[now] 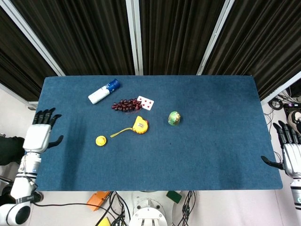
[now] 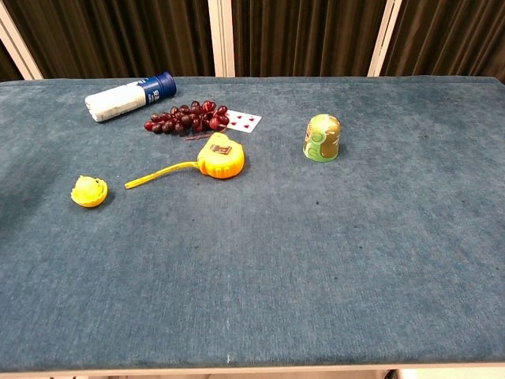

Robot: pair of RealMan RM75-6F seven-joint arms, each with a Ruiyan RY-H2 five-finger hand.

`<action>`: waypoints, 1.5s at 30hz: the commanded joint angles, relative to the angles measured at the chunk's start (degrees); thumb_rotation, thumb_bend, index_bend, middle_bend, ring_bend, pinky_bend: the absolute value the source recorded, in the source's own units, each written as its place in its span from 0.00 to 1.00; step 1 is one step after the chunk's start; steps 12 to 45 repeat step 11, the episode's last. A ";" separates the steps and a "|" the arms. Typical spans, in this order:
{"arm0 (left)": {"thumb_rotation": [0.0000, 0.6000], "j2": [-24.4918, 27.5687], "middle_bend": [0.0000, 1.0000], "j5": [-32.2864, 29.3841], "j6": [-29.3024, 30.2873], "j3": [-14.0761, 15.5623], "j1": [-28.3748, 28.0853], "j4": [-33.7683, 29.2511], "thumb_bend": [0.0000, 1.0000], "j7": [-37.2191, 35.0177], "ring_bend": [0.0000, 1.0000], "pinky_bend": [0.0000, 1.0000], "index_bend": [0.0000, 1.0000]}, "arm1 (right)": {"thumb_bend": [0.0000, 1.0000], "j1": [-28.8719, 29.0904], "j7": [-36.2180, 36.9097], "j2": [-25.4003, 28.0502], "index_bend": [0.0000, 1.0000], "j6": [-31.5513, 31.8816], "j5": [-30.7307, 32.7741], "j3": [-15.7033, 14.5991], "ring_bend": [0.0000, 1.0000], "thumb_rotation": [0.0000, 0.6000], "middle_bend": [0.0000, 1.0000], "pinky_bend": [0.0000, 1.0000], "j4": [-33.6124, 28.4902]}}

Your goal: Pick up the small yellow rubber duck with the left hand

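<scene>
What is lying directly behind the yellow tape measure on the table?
Behind the tape measure lie a bunch of dark red grapes and a playing card. The grapes cover the card's left edge.

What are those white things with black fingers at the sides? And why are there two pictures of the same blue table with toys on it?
Those are a robot's two hands, on the ends of its arms. The left hand is at the table's left edge and the right hand is past the right edge. Both have their fingers spread and hold nothing.

One picture comes from a camera in the robot's head, looking straight down. The other comes from a camera in its chest, looking across the table from low down. The hands do not show in that one.

On the table lie a small yellow duck, a yellow tape measure with its tape pulled out, a bunch of grapes, a playing card, a white bottle with a blue cap lying on its side, and a green egg-shaped toy. The robot is meant to pick up the duck, but nothing touches it.
</scene>
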 commanded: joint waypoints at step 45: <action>1.00 5.01 0.06 6.62 13.64 6.00 12.82 -5.18 0.29 -9.68 0.00 0.03 0.18 | 0.18 -0.91 -0.58 0.01 0.00 2.24 -2.70 -0.84 0.00 1.00 0.07 0.17 -1.80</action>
